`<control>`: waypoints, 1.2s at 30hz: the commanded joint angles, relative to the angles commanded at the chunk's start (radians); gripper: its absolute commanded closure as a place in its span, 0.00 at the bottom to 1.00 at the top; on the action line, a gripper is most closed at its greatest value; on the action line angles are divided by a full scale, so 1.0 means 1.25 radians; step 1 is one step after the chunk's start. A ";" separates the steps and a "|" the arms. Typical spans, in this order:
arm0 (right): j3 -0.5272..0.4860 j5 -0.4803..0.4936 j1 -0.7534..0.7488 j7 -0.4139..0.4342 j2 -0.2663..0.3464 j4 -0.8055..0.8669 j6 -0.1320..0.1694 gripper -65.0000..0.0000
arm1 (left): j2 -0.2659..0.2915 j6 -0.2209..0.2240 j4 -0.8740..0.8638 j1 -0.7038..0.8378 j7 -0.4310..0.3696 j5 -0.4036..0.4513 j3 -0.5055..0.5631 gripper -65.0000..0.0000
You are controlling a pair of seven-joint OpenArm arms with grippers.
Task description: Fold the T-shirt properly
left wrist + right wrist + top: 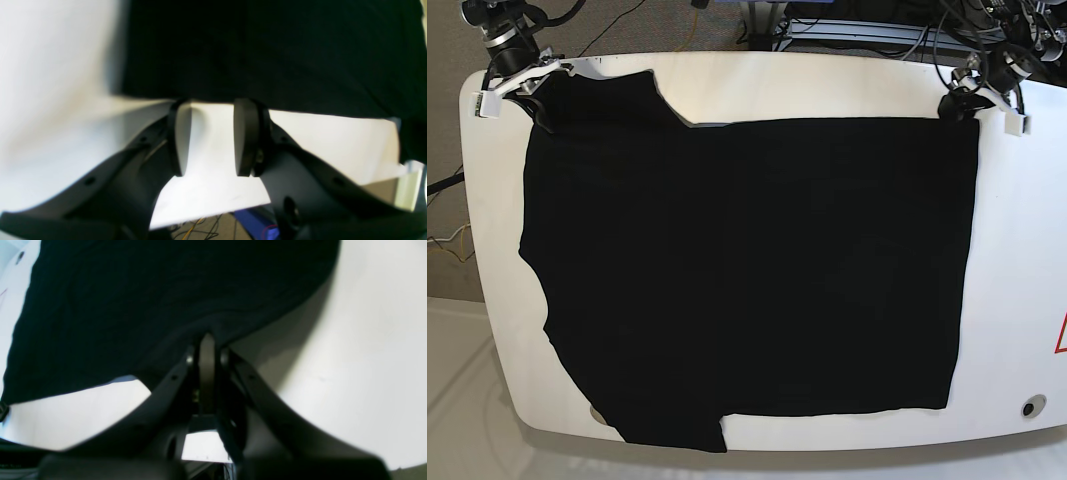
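We find the left gripper point(212, 136) standing wide apart, its two dark pads framing bare white tabletop, with the hem of the T-shirt point(267, 53) lying just beyond their tips and nothing between them. In the base view this left gripper point(964, 103) sits at the far corner of the garment on that view's right, at the cloth's edge. The right gripper point(207, 340) is drawn together, its fingers pinched on a raised fold of the black cloth, which tents up toward the tips. In the base view the right gripper point(527, 90) sits at the far sleeve corner on that view's left. The T-shirt point(747, 270) lies spread flat and plain black across most of the table point(1017, 300), one sleeve at the far left and another at the near left edge, where it reaches the rim; the body runs to a straight hem on the right. We cannot make out any print on the cloth. The table is white with rounded corners; a red mark point(1061, 335) shows at its right edge and a small round fitting point(1028, 408) near the right front corner. Beyond the far edge we note cables point(897, 30) and equipment on the floor, and a pale floor point(457, 400) at the near left.
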 joint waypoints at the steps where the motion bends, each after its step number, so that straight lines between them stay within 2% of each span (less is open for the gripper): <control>1: -0.001 -0.001 0.002 -0.001 -0.001 0.000 0.000 1.00 | 0.002 0.000 -0.002 0.000 0.001 0.003 0.012 0.72; 10: 0.002 -0.002 0.001 -0.002 -0.004 0.001 0.000 1.00 | 0.004 0.000 -0.009 0.000 0.015 -0.004 0.017 0.75; 18: 0.006 0.001 0.003 -0.006 -0.004 0.001 0.000 1.00 | 0.001 0.000 -0.008 -0.003 0.027 -0.020 -0.001 0.83; 24: 0.005 0.001 0.004 -0.007 -0.006 -0.001 0.000 1.00 | 0.000 0.000 -0.004 -0.003 0.024 -0.016 -0.007 0.82; 29: 0.007 0.036 0.005 -0.008 -0.006 -0.001 0.000 1.00 | -0.001 0.000 -0.001 -0.009 -0.009 -0.013 0.001 0.99; 36: 0.007 0.069 0.006 -0.013 -0.005 -0.001 0.000 1.00 | -0.001 0.000 0.003 -0.009 -0.028 -0.015 0.002 1.00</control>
